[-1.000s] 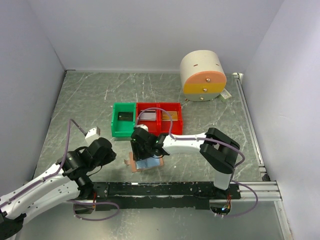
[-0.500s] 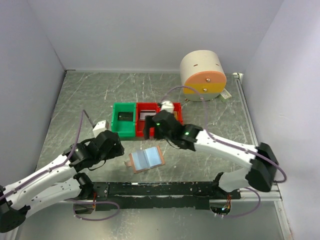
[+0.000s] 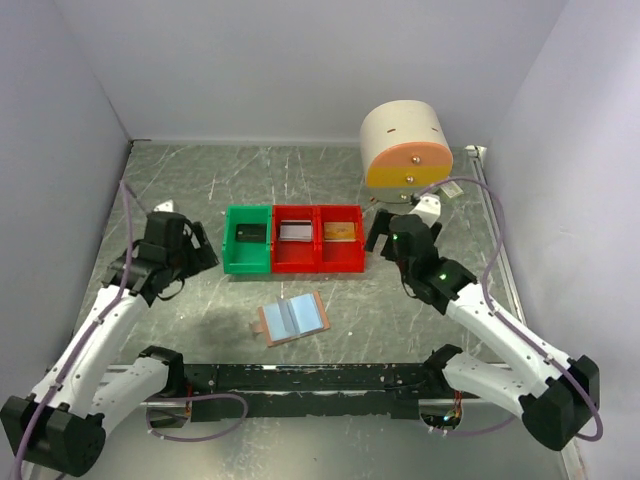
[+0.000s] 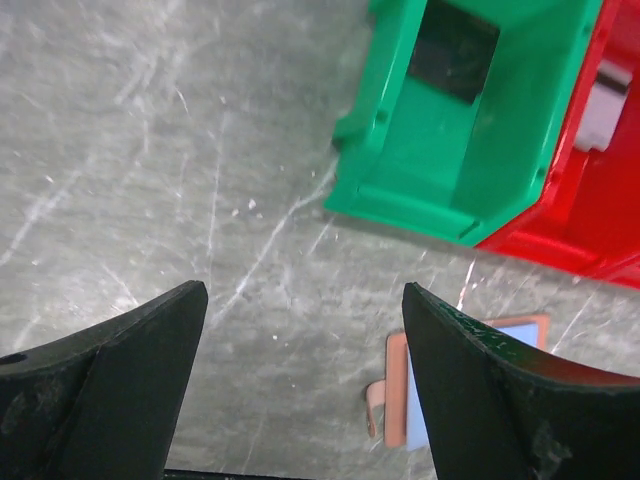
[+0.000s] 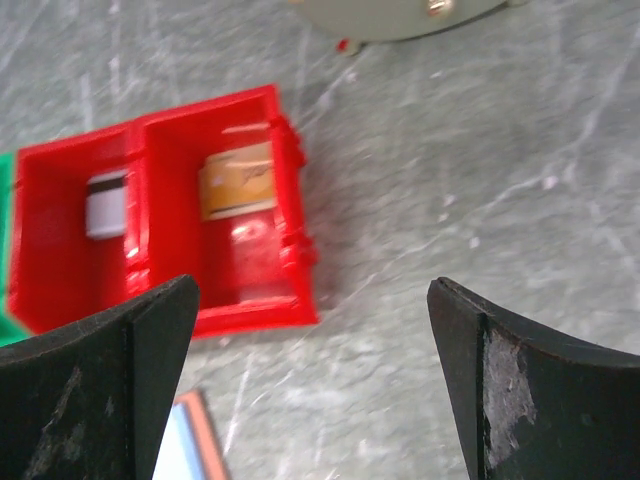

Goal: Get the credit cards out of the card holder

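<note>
- The card holder [image 3: 292, 318] lies opened flat on the table [image 3: 200, 180], pale blue lining up. It is near the front, apart from the bins, and nothing touches it.
- A second ago the right gripper was low over the holder. Now the holder is uncovered and in about the same place.
- No card shows on the lining from above. Whether one is hidden in a pocket, I cannot tell.
- The credit cards are in the row of bins behind the holder. The dark card [image 3: 250, 232] is in the green bin [image 3: 232, 262]. The silver-grey card [image 3: 293, 231] is in the left half of the red bins [image 3: 320, 265]. The gold-brown card [image 3: 341, 231] is in the right half. They were there already a second ago.
- The right gripper [image 5: 312, 290] has gone from the holder, over the red bins, out to their right side. It is now near the cream cylinder [image 3: 400, 130]. Its jaws stand wide apart with only table between them.
- The left gripper [image 4: 303, 300] has swung from the front edge up to the left of the green bin. Its jaws are also wide apart and hold nothing.
- In my judgement this means the taking-out is finished or very nearly. Three cards are out, the holder looks empty, and both arms have let go and moved back.
- If a further step is needed, it would be only to check the pockets of the holder.
</note>
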### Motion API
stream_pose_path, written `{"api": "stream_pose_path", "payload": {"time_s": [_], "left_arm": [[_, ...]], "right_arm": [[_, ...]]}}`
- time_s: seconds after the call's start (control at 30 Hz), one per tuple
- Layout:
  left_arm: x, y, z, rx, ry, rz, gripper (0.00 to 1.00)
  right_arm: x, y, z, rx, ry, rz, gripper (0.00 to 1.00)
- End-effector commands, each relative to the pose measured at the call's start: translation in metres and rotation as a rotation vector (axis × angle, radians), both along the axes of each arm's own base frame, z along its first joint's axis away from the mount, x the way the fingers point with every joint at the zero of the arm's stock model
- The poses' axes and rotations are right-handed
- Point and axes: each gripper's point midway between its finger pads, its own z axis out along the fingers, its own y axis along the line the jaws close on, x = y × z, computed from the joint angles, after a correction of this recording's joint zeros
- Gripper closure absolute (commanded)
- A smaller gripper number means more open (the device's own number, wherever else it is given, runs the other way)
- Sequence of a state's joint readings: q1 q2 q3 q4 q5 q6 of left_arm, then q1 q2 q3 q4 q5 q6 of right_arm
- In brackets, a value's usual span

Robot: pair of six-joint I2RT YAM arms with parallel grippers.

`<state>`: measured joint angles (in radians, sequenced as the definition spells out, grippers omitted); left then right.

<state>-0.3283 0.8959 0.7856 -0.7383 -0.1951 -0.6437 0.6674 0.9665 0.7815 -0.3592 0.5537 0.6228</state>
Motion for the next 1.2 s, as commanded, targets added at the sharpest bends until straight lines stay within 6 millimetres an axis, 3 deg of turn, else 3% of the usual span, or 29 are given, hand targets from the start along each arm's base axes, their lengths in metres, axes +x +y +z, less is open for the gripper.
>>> {"api": "stream_pose_path", "payload": {"time_s": [0.0, 0.07, 0.13, 0.2, 0.27, 0.37, 0.4, 0.63, 0.77, 1.17], "left_arm": [[0.016, 0.008, 0.046, -0.016, -0.092, -0.044, 0.09], [0.021, 0.013, 0.066, -0.002, -0.121, -0.015, 0.09], [0.024, 0.018, 0.087, 0.009, -0.158, 0.010, 0.09], [0.025, 0.022, 0.108, 0.016, -0.203, 0.025, 0.08], [0.026, 0.027, 0.132, 0.021, -0.260, 0.045, 0.08], [0.025, 0.032, 0.162, 0.019, -0.331, 0.073, 0.06], [0.024, 0.033, 0.172, 0.013, -0.356, 0.080, 0.01], [0.022, 0.039, 0.221, 0.032, -0.420, 0.088, 0.00], [0.019, 0.045, 0.229, 0.057, -0.420, 0.104, 0.00], [0.006, 0.043, 0.213, 0.026, -0.398, 0.100, 0.00]], "right_arm": [[0.014, -0.033, 0.000, -0.066, 0.031, -0.010, 0.00], [0.021, -0.047, 0.012, -0.067, 0.022, -0.030, 0.00], [0.025, -0.054, 0.036, -0.093, -0.023, -0.032, 0.00], [0.028, -0.057, 0.069, -0.118, -0.085, -0.025, 0.00], [0.031, -0.056, 0.114, -0.132, -0.172, 0.001, 0.00], [0.031, -0.053, 0.160, -0.163, -0.257, 0.053, 0.00], [0.031, -0.052, 0.173, -0.171, -0.281, 0.066, 0.00], [0.020, -0.053, 0.245, -0.146, -0.425, 0.091, 0.00], [0.010, -0.044, 0.252, -0.104, -0.448, 0.148, 0.00], [0.014, -0.054, 0.222, -0.070, -0.330, 0.047, 0.00]]}}
